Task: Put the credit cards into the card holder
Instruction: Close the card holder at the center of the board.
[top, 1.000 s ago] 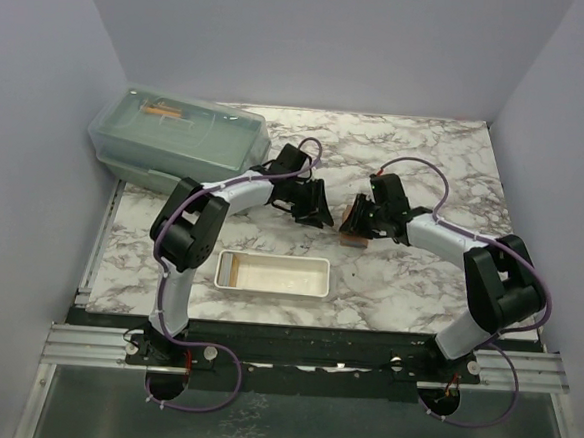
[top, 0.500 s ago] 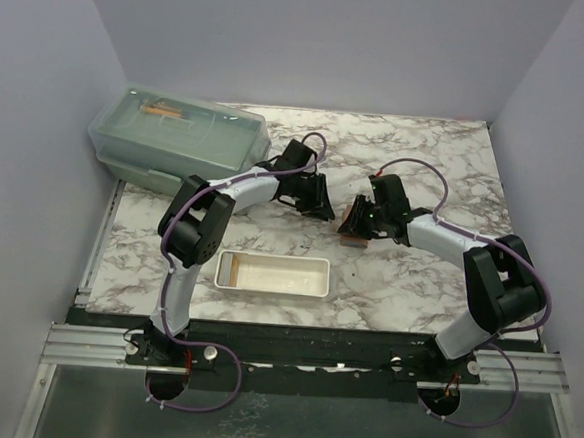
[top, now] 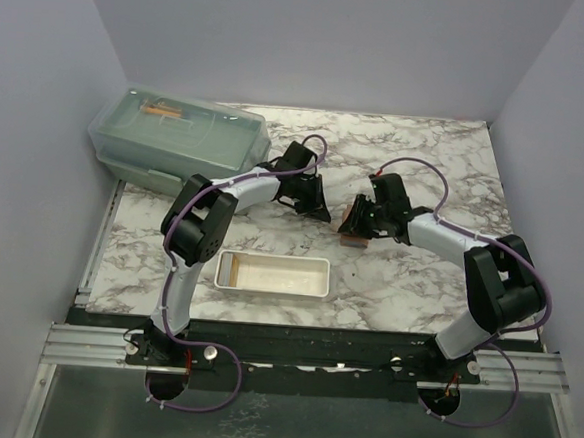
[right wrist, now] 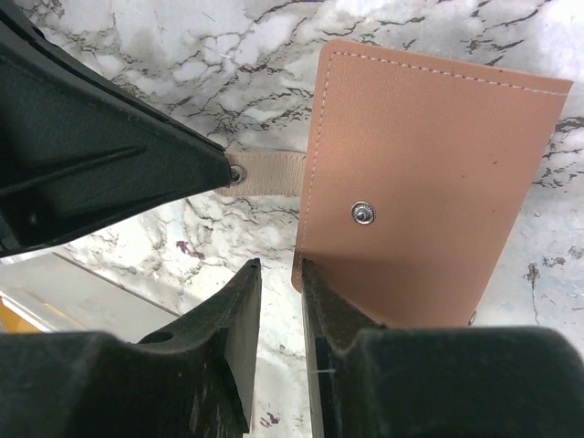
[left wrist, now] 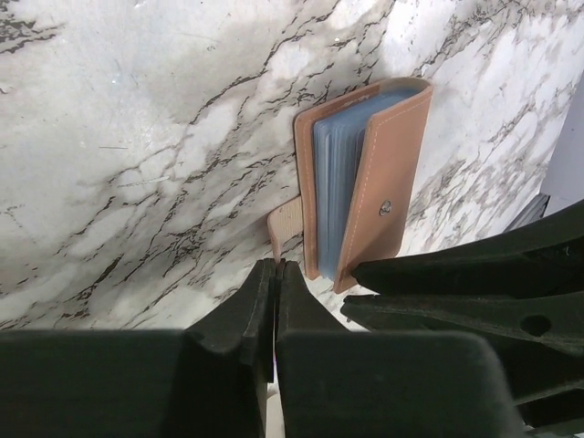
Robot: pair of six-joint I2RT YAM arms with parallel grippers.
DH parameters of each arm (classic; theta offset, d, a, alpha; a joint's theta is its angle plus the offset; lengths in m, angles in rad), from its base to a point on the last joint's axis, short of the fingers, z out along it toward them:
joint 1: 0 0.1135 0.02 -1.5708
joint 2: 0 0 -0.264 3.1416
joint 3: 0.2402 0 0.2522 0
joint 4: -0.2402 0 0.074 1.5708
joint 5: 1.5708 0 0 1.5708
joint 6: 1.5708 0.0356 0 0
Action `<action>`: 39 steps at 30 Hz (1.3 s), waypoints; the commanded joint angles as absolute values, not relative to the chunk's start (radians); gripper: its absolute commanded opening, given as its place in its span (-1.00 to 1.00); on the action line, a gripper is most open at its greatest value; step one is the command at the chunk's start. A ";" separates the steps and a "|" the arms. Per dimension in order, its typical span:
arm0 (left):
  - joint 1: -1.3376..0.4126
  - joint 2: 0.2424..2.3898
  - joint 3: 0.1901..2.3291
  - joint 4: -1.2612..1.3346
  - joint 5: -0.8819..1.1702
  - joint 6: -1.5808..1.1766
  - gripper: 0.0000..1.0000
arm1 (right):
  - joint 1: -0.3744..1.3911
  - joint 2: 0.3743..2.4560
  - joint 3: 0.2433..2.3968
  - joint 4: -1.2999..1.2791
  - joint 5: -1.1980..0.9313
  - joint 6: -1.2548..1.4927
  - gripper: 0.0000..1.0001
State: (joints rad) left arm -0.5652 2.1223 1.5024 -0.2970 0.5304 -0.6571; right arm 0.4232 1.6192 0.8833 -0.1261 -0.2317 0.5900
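Tan card holder (left wrist: 388,173) ajar, inside indistinct, left hand (left wrist: 276,272) pressed together, right hand (right wrist: 281,274) parted.

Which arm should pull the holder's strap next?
Left, probably: the left pincer is shut on the strap tab of the card holder; the right pincer only sits by its cover edge.

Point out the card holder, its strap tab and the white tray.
card holder (right wrist: 438,164), right wrist view, tan cover.
strap tab (right wrist: 274,173), right wrist view, mid-strap.
white tray (top: 283,276), top view, bare floor.
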 commanded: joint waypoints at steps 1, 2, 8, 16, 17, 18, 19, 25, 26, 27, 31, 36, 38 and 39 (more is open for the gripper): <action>-0.572 2.134 1.531 -0.317 0.532 -0.627 -1.00 | 0.395 1.591 0.941 -0.189 -0.251 0.568 -0.42; -0.572 2.128 1.528 -0.319 0.527 -0.622 -1.00 | 0.378 1.587 0.952 -0.204 -0.266 0.560 -0.39; -0.567 2.129 1.527 -0.325 0.557 -0.608 -1.00 | 0.310 1.567 0.972 -0.274 -0.277 0.507 -0.27; -0.569 2.123 1.553 -0.324 0.619 -0.620 -1.00 | 0.305 1.644 0.887 -0.119 -0.462 0.503 -0.40; -0.570 2.118 1.552 -0.324 0.622 -0.626 -1.00 | 0.305 1.663 0.874 -0.097 -0.480 0.511 -0.44; -0.571 2.114 1.551 -0.325 0.623 -0.629 -1.00 | 0.305 1.675 0.860 -0.079 -0.490 0.523 -0.46; -0.572 2.110 1.553 -0.325 0.625 -0.628 -1.00 | 0.305 1.684 0.846 -0.054 -0.494 0.533 -0.47; -0.598 2.113 1.571 -0.324 0.600 -0.640 -1.00 | 0.305 1.729 0.811 -0.009 -0.464 0.555 -0.50; -0.607 2.122 1.579 -0.324 0.603 -0.639 -1.00 | 0.305 1.728 0.806 0.011 -0.469 0.563 -0.50; -0.617 2.130 1.594 -0.324 0.606 -0.638 -1.00 | 0.305 1.724 0.805 0.017 -0.469 0.569 -0.50; -0.647 2.143 1.622 -0.322 0.564 -0.645 -1.00 | 0.303 1.695 0.797 0.009 -0.435 0.608 -0.49; -0.659 2.174 1.640 -0.328 0.518 -0.667 -1.00 | 0.299 1.658 0.805 -0.022 -0.439 0.623 -0.40; -0.658 2.188 1.634 -0.331 0.504 -0.677 -1.00 | 0.298 1.629 0.810 -0.056 -0.435 0.622 -0.32; -0.657 2.201 1.637 -0.330 0.509 -0.681 -1.00 | 0.297 1.615 0.820 -0.079 -0.431 0.617 -0.25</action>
State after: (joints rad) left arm -0.6403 2.1551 1.6157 -0.3363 0.5312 -0.6487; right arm 0.2974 1.6600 0.8249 0.0120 -0.4778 0.6186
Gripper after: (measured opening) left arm 0.017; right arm 0.327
